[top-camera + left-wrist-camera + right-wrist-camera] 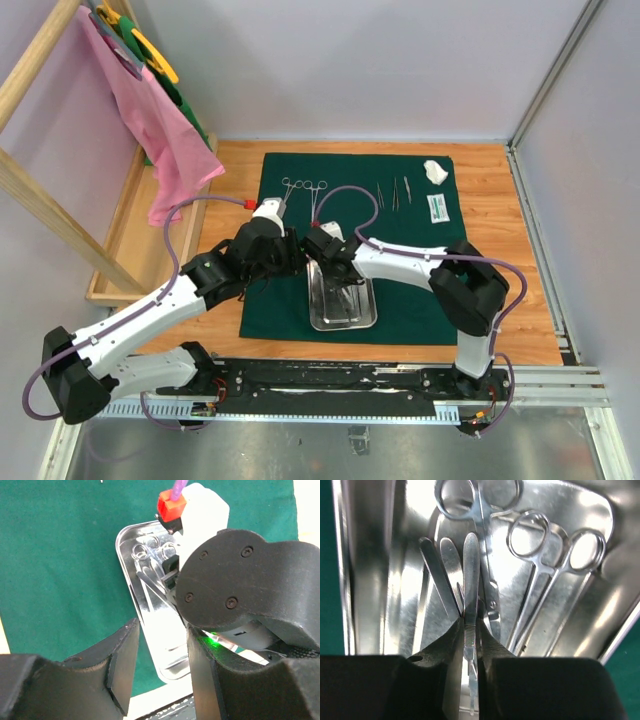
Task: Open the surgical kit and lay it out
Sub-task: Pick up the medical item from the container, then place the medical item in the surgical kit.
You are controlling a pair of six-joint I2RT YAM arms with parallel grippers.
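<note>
Here the right hand (pixel 471 642) is pinched tight on a scalpel handle (pixel 471 565) inside the tray (pixel 343 326), beside ring-handled forceps (pixel 540 580) lying in it. The left hand (pixel 159 645) hovers just beside the tray, fingers apart, holding nothing. Under the tray lies the green cloth (pixel 290 205).

Top view: you look down on the table (pixel 490 215) from above its near edge. Your wrist views, close in, share the steel tray (pixel 127 555).
</note>
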